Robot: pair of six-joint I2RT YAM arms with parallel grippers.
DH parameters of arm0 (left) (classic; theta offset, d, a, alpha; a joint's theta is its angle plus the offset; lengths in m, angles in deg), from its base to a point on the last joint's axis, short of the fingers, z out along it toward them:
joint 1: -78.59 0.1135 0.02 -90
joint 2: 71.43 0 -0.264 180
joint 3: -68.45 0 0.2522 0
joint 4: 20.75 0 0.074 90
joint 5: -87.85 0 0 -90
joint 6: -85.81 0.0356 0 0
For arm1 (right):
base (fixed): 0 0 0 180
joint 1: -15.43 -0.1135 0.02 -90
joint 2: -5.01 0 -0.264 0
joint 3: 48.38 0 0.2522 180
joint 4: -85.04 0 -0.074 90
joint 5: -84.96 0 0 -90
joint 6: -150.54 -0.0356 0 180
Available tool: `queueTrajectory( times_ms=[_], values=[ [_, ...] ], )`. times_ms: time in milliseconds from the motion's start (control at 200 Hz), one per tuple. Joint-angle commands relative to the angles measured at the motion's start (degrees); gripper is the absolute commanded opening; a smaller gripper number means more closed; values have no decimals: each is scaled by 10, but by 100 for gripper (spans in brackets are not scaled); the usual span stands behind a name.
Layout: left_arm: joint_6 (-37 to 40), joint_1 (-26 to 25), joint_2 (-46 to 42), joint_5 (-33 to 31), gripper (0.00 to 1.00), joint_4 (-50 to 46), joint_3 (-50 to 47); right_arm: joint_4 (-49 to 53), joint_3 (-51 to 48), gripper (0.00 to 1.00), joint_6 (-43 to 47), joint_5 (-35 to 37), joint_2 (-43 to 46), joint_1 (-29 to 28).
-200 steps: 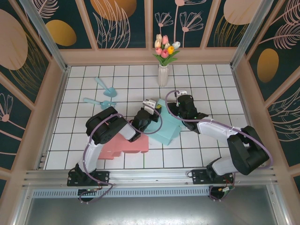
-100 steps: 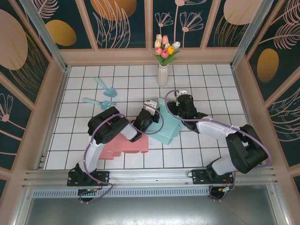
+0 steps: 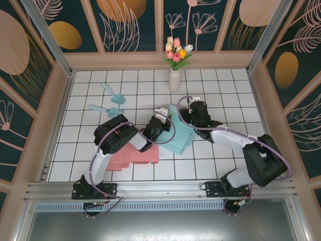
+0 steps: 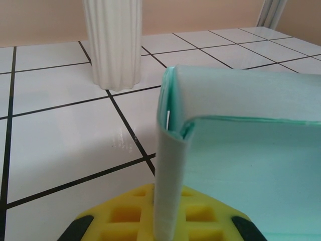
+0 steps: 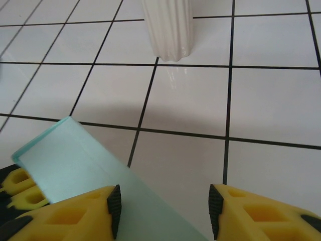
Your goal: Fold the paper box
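left gripper (image 4: 165,221) pinching paper box (image 4: 251,170); right gripper (image 5: 164,211) open

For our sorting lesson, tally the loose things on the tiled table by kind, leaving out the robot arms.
Paper boxes: 2 (teal box, pink box)
Scoops: 2 (far scoop, near scoop)
Vase of flowers: 1
Total: 5

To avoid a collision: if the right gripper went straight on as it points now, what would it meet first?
Probably the bare tiles of the table, before the white vase; the right gripper points down at a slant. The paper box lies aside.
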Motion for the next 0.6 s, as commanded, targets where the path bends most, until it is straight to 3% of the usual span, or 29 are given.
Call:
queueTrajectory(
  times_ms=[0,260,596],
  values=[
    [-12,8,-15,-38,0,-24,-9,32,-8,52,-39,-34,68,-2],
    [-45,8,-28,-121,0,-54,0,84,13,52,-115,-34,157,-2],
    [-52,8,-16,-159,0,-67,21,48,46,59,-156,-19,59,2]
  ],
)
